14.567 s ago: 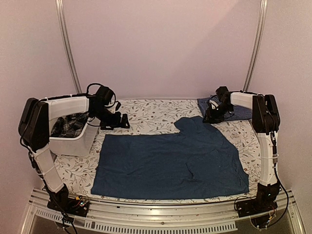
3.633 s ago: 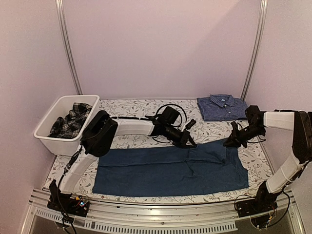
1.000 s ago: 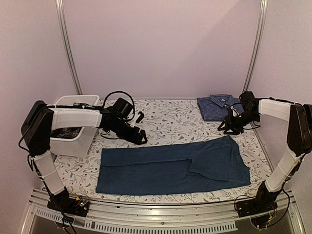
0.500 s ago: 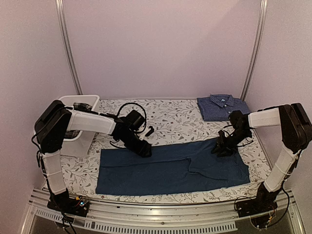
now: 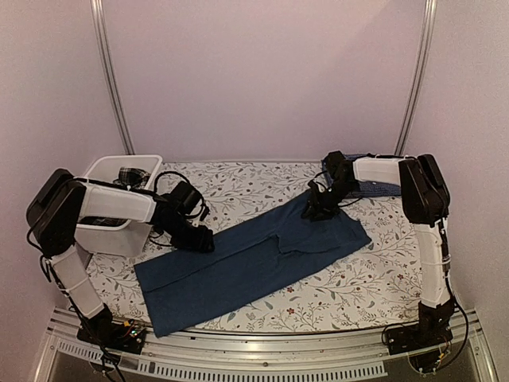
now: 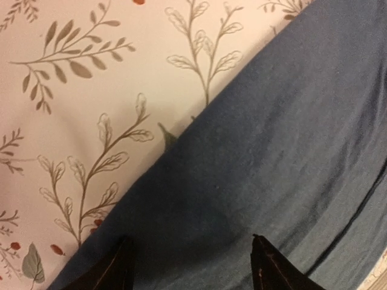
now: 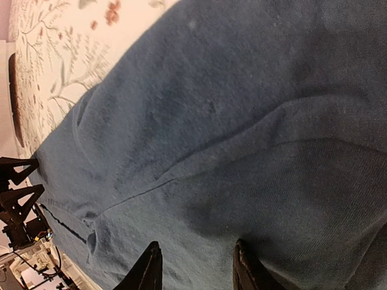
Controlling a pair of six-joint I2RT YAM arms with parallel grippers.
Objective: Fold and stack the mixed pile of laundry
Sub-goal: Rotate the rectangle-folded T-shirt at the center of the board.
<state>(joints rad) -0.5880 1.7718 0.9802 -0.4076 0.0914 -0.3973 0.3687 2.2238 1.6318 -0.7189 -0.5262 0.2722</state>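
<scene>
Dim, even light; soft close-ups

- T-shirt: on the tablecloth, slantwise from near left to far right.
- Tub: far left; a cloth piece lies in it.
- Collared shirt: far right corner, behind the T-shirt's far end (partly hidden by the right arm).
- Left gripper: at the T-shirt's left edge, beside the tub.
- Right gripper: on the T-shirt's far end.

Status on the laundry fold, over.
Left gripper and right gripper down on dark blue T-shirt, grip unclear. Folded lengthwise, lying diagonal. Nothing blocking.
</scene>
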